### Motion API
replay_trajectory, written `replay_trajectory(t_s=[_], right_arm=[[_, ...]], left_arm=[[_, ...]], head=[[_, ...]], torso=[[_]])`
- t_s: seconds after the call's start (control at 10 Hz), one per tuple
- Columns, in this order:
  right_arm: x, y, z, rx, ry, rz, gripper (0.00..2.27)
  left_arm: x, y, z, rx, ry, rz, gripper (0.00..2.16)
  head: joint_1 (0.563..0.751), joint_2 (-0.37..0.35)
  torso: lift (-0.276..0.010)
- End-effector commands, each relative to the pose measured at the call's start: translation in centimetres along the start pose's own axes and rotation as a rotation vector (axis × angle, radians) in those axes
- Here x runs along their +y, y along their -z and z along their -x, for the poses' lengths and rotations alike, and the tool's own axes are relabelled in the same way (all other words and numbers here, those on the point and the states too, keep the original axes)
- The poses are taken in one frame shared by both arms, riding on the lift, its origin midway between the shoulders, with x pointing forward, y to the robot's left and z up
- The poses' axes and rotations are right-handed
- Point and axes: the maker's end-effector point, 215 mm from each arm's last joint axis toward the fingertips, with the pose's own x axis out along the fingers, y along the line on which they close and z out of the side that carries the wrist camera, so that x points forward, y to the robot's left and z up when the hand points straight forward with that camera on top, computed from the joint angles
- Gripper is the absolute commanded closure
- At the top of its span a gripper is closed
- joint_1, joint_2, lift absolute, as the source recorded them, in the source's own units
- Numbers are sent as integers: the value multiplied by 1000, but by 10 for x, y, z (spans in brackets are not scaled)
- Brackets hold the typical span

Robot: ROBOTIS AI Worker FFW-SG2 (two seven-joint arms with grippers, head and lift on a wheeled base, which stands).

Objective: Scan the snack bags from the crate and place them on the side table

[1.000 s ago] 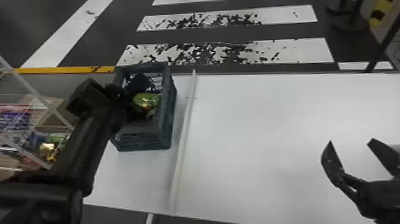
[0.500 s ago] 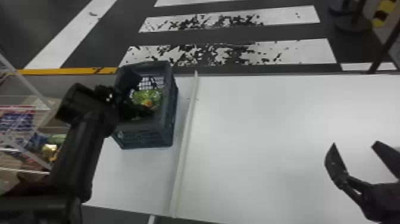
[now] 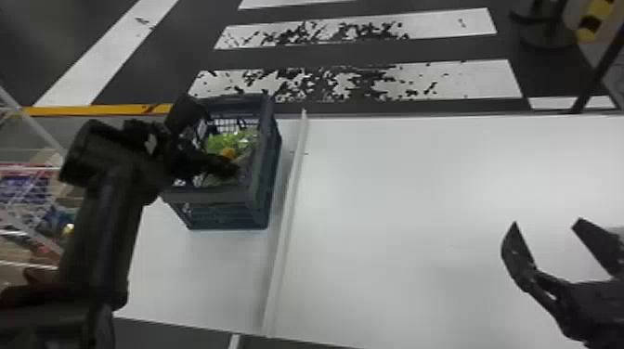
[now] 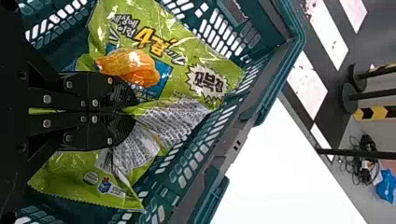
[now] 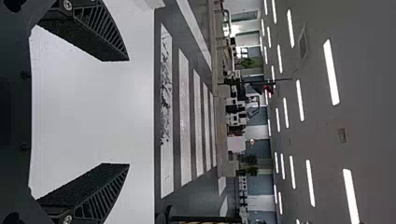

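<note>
- Left hand (image 3: 230, 168): fingers closed, pinching a fold of the bag (image 4: 210, 60).
- Bag: glossy green, crumpled, orange picture, pale printed panel; at the left hand's fingertips, inside the crate (image 3: 213, 197).
- Crate: around those fingertips, on the bench (image 3: 418, 185).
- Right hand (image 3: 546, 223): fingers wide apart, empty, above the bench.

I see bright ceiling strip lights (image 5: 331, 72); white table (image 4: 280, 163) glares in left wrist view, snack bag (image 4: 201, 56) glints, crate (image 4: 233, 144) corners dim.
</note>
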Motion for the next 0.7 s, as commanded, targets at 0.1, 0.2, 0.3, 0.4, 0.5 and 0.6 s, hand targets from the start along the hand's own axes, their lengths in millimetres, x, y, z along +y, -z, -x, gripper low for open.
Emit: replay_trajectory(t_s=[0.1,0.2,0.3,0.4,0.5,0.6], right_arm=[[0,2,-2,2,-1,-2,66],[0,4,-3,7,0,-2,66],[0,5,-3,10,0,-4,66],[0,4,-4,8,-1,-5,66],[2,8,-4,18,-2,-10,66],[5,6,-5,15,-6,-13,66]], left_arm=[[5,-3,14,-22,13,-22,2138],[8,-6,21,-34,15,-20,2135],[13,-7,30,-56,15,-9,2138],[14,-9,37,-75,24,-1,2138],[17,-9,44,-101,28,11,2138],[20,-11,52,-139,30,24,2135]], head=[[695,189],[695,192],[695,195],[695,197],[695,202],[695,209]], torso=[[-94],[-94],[-94],[-94],[-94],[-94]])
